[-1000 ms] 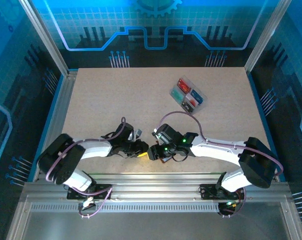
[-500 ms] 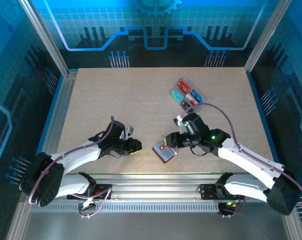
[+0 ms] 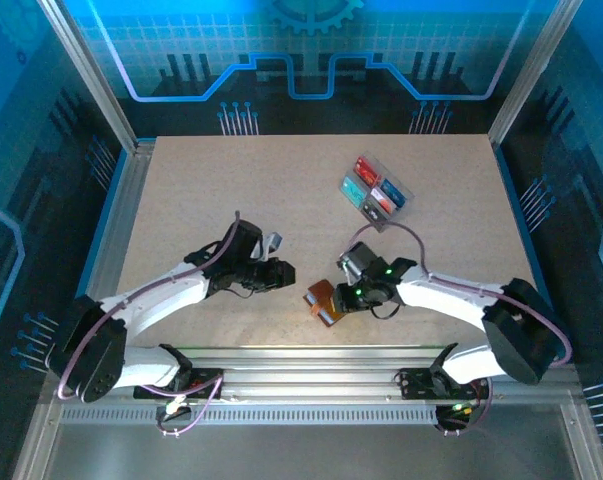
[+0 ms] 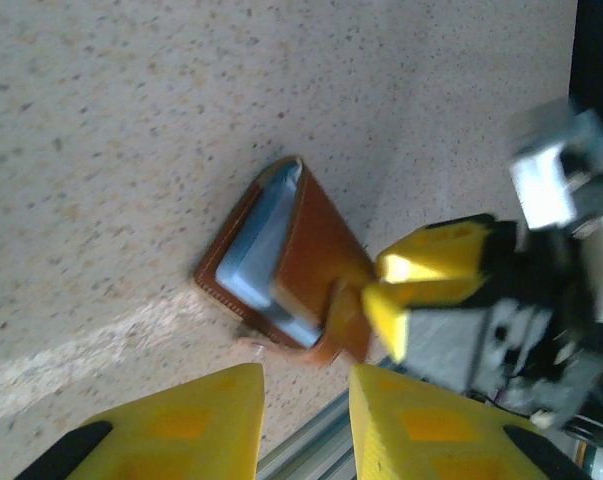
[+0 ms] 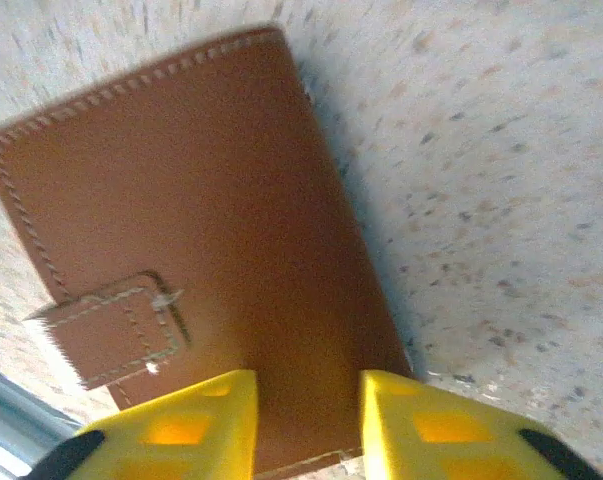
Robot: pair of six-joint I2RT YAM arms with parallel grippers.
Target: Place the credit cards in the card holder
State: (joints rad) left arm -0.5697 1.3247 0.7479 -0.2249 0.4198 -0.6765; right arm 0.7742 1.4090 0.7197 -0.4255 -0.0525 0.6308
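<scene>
left gripper [image 4: 304, 378]: own yellow fingers [image 4: 181, 425] at 6 o'clock of frame, parted, nothing between them, hanging above the table [image 4: 131, 130].
table: pale speckled board; a lighter streak runs toward 8 o'clock.
card holder [image 4: 316, 245]: brown leather, mid-frame, partly open, pale blue lining showing on its 9 o'clock side. its 8 o'clock edge is on the board, the 4 o'clock edge looks raised.
right gripper [image 4: 374, 287]: comes in from 3 o'clock, yellow fingers parted at the card holder's 4 o'clock edge. its body behind is blurred, grey and black.
metal rail [image 4: 301, 458]: a strip at 6 o'clock, between own fingers.
</scene>
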